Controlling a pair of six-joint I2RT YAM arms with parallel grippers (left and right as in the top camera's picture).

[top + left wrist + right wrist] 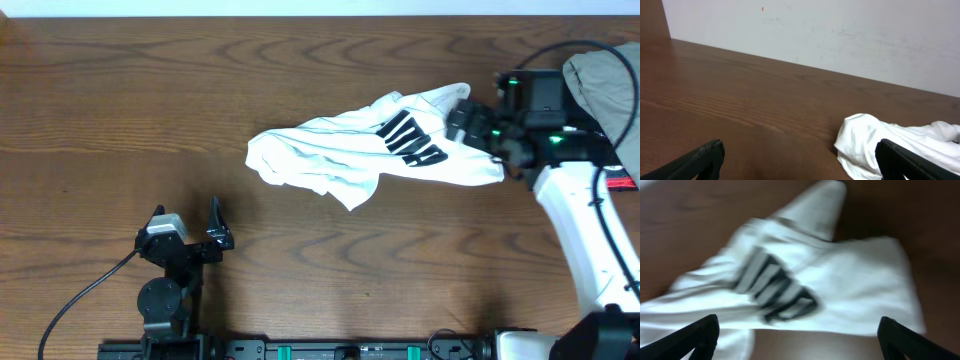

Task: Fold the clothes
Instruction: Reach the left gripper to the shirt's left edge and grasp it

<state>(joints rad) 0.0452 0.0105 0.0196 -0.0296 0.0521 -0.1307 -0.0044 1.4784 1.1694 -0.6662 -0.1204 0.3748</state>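
Observation:
The clothes, a white T-shirt (370, 150) with black lettering (410, 140), lie crumpled on the wooden table (100, 120), right of centre. My right gripper (472, 132) hovers over the shirt's right end, open, with nothing between its fingers. In the right wrist view the shirt (840, 285) and its lettering (775, 290) fill the frame ahead of the right gripper (800, 340), blurred. My left gripper (186, 214) stands open near the front left, apart from the shirt. The left wrist view shows the shirt's crumpled end (865, 140) ahead, beside the right finger (910, 162).
A heap of beige-grey garments (605, 80) lies at the table's far right, behind the right arm. A pale wall (840, 30) rises behind the table's far edge. A black cable (80, 300) trails from the left gripper.

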